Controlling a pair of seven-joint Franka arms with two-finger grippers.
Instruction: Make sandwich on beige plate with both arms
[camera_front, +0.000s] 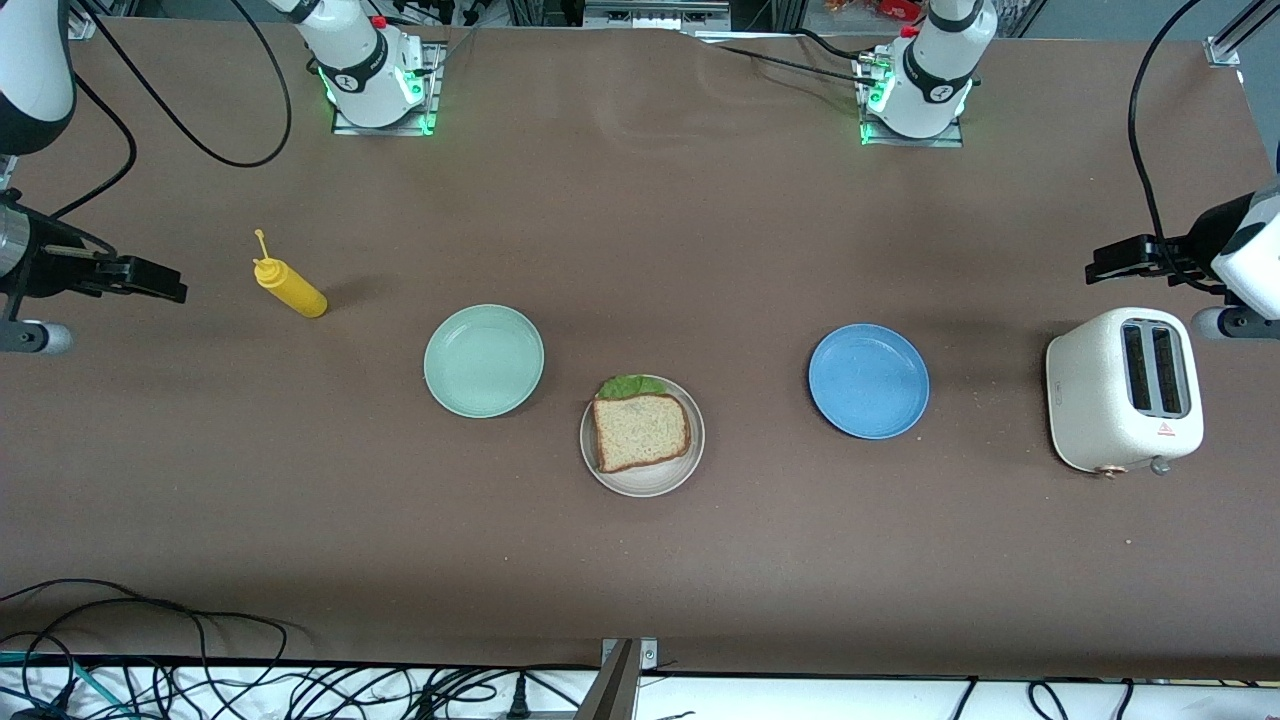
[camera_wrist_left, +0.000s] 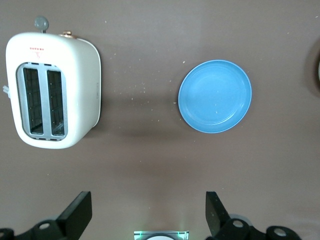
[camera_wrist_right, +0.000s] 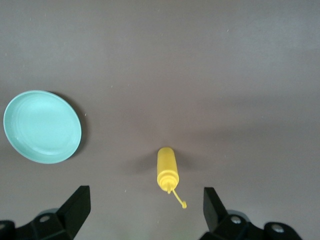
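The sandwich (camera_front: 640, 430) lies on the beige plate (camera_front: 645, 488) in the middle of the table. Its top bread slice is speckled tan with a brown crust, and a green lettuce leaf (camera_front: 630, 386) pokes out at the edge facing the robots' bases. My left gripper (camera_front: 1095, 268) hangs open and empty in the air at the left arm's end of the table, above the table next to the toaster; its own view (camera_wrist_left: 148, 215) shows the jaws wide apart. My right gripper (camera_front: 170, 288) hangs open and empty at the right arm's end, near the yellow bottle; its own view (camera_wrist_right: 145, 212) shows nothing between the jaws.
A white toaster (camera_front: 1122, 390) (camera_wrist_left: 52, 90) stands at the left arm's end. A blue plate (camera_front: 868, 380) (camera_wrist_left: 215, 96) and a mint-green plate (camera_front: 484, 360) (camera_wrist_right: 42, 126) flank the beige plate. A yellow squeeze bottle (camera_front: 290, 290) (camera_wrist_right: 167, 170) lies toward the right arm's end.
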